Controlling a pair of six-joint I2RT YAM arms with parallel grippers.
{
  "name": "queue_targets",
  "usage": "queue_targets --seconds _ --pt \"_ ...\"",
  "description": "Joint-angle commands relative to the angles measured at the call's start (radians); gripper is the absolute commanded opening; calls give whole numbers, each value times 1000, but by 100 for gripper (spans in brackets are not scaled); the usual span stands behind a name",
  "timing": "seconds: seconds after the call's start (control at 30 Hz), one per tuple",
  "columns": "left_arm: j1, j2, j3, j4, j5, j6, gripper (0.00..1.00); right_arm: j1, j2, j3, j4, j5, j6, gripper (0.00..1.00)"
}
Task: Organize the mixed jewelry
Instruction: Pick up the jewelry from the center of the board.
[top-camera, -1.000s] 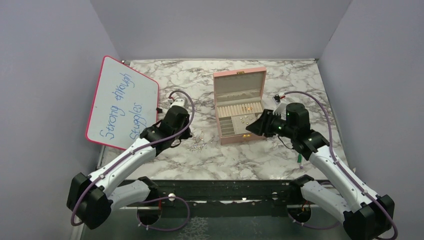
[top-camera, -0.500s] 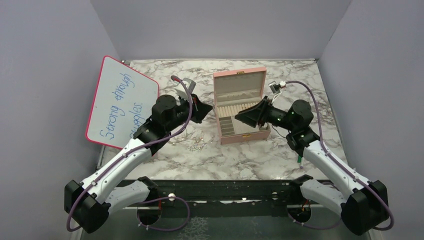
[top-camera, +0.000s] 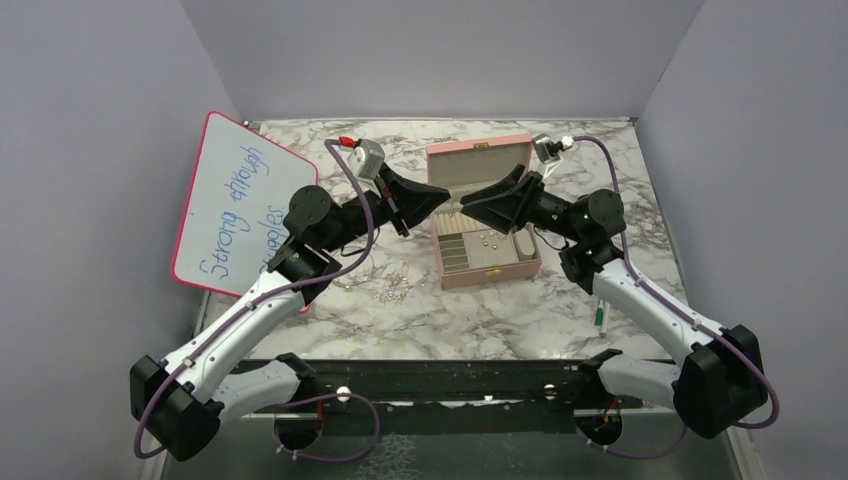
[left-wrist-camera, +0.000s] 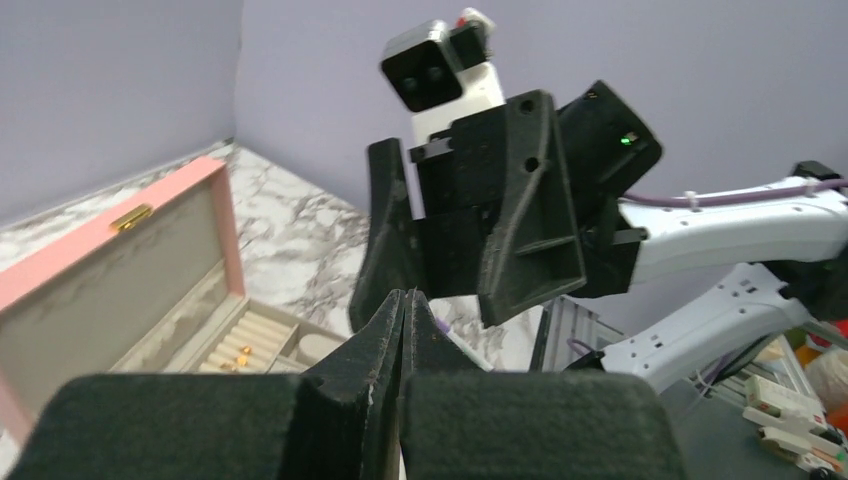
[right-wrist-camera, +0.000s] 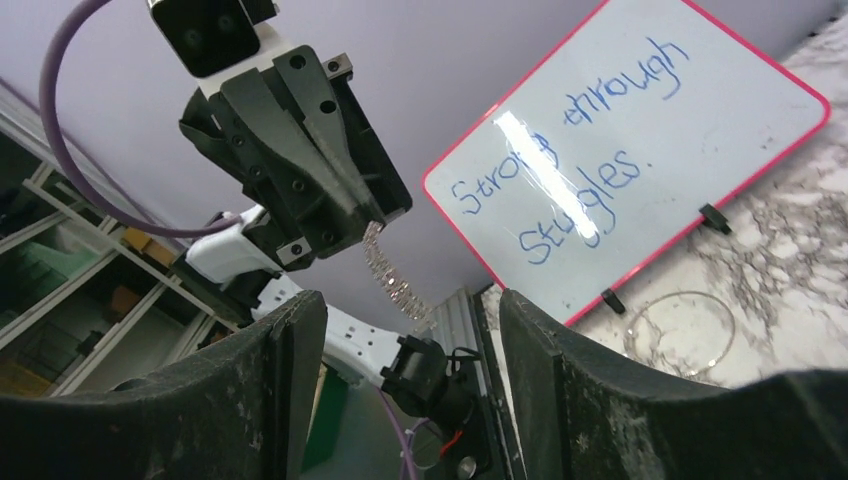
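My left gripper (top-camera: 443, 191) is raised left of the open pink box (top-camera: 478, 157) and points right. It is shut on a short sparkly silver chain (right-wrist-camera: 392, 277), which hangs below its tip in the right wrist view. In the left wrist view its fingers (left-wrist-camera: 385, 330) are pressed together and the chain is hidden. My right gripper (top-camera: 468, 204) is open and empty above the box, facing the left gripper, tips close but apart. Small gold pieces (top-camera: 487, 240) lie in the box tray and show in the left wrist view (left-wrist-camera: 240, 355). A thin silver hoop (right-wrist-camera: 684, 331) lies on the marble.
A whiteboard with a pink rim (top-camera: 240, 205) leans at the left and fills much of the right wrist view (right-wrist-camera: 620, 150). A green-and-white marker pen (top-camera: 600, 318) lies by the right arm. Lavender-grey walls close in the table on three sides.
Both arms have risen and swung inward until the grippers face each other over the box. The left gripper came up from beside the box.
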Motion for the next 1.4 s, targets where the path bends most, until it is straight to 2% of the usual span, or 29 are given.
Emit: queue_targets --seconds 0.0,0.3,0.5,0.67,0.83,1.2,1.23,1.37 --pt "-16 6 36 108 80 -28 0 29 53 61 139 -12 60 68" --pt "-30 4 26 119 78 -39 0 52 117 93 275 -34 146 55" --pt "-30 6 20 119 58 -34 0 55 133 77 358 -38 206 42" --pt "-31 6 19 119 50 -31 0 55 109 61 344 -25 212 26" --pt "-30 7 18 119 44 -36 0 55 71 42 294 8 191 15" --pt "-32 2 15 121 41 -41 0 55 45 49 253 37 176 2" --pt "-31 1 13 121 39 -41 1 55 44 51 242 39 173 1" --pt "-30 -2 6 121 22 -44 19 55 33 58 176 52 147 1"
